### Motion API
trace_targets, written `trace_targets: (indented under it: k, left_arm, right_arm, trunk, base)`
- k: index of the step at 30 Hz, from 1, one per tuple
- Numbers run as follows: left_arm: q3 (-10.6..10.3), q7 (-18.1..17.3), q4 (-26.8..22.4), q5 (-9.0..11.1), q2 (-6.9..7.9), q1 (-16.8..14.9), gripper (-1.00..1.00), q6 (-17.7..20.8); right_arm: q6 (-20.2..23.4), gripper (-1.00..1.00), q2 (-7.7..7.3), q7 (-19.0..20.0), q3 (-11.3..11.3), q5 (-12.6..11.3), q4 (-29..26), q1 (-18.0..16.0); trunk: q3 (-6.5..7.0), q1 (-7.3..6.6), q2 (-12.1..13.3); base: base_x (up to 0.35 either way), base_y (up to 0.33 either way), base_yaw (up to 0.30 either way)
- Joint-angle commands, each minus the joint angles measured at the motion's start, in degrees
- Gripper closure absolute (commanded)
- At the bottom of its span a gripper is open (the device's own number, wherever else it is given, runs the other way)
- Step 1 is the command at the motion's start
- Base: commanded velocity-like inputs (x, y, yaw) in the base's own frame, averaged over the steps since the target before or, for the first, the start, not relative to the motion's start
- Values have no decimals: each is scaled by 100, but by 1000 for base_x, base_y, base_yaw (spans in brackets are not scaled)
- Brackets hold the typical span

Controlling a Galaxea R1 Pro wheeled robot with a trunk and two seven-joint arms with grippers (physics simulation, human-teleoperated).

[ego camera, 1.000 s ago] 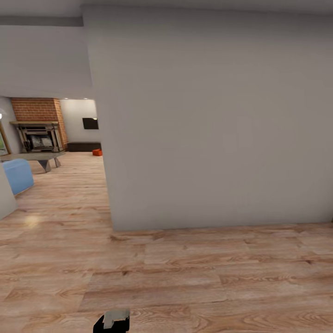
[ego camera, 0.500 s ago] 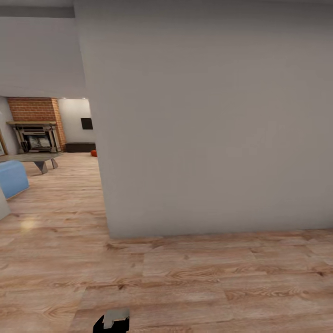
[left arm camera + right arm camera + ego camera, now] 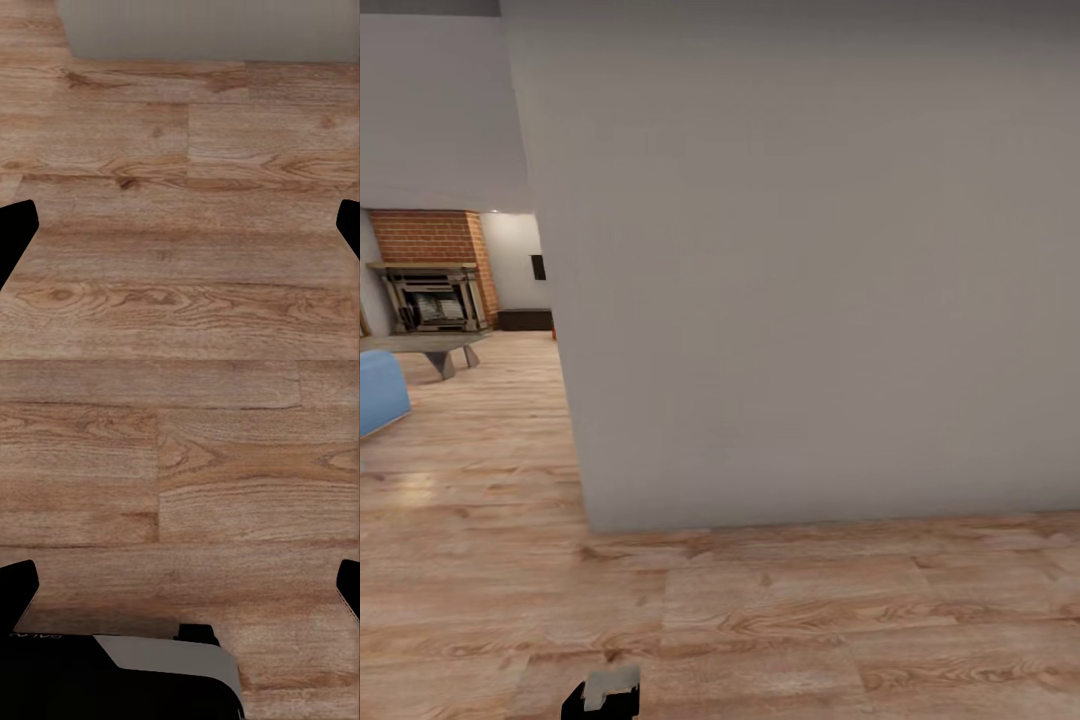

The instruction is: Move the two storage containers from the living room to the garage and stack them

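Grey wall (image 3: 810, 270) blocks the heading; it should be skirted wide toward the brick fireplace (image 3: 430, 275). Both jaws are spread, nothing held, over plank floor (image 3: 180, 210).

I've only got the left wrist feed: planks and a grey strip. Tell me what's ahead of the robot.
Observer: A plain grey-white wall stands close ahead in the head view, its corner left of centre.
Operator: Report what's past that corner.
Observer: The living room: a red brick fireplace at the far end, with a low table and a blue seat nearer.
Operator: Give me the right gripper.
Observer: The right gripper is open and empty, over wood plank floor.
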Motion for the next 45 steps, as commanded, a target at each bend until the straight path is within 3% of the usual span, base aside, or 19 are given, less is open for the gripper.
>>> trace_targets:
  k: [1, 9, 24, 36, 45]
  left_arm:
    - [-49, 32, 4, 56, 4, -5, -100, -23]
    - [-55, 32, 4, 56, -3, -5, -100, -26]
    - [-58, 32, 4, 56, -4, -5, -100, -27]
    - [-66, 32, -4, 47, -19, -5, -100, -28]
    - [-68, 40, 4, 46, -34, 1, -100, -28]
  right_arm:
    - [-9, -100, -1, -53, 45, 22, -7, -7]
    - [-19, -100, -3, -75, 45, 24, -45, -26]
    - [-41, -100, 8, -48, 99, 62, -376, -397]
    - [-30, -100, 60, -61, 120, 69, -670, -1405]
    - [-42, -100, 56, -75, 126, 34, -652, -1465]
  trunk:
    - [-7, 4, -4]
    - [-7, 4, -4]
    - [-7, 4, -4]
    - [-7, 4, -4]
    - [-7, 4, -4]
  base:
    - [340, 0, 0]
    - [339, 0, 146]
    - [325, 0, 294]
    - [40, 0, 300]
    - [0, 98, 300]
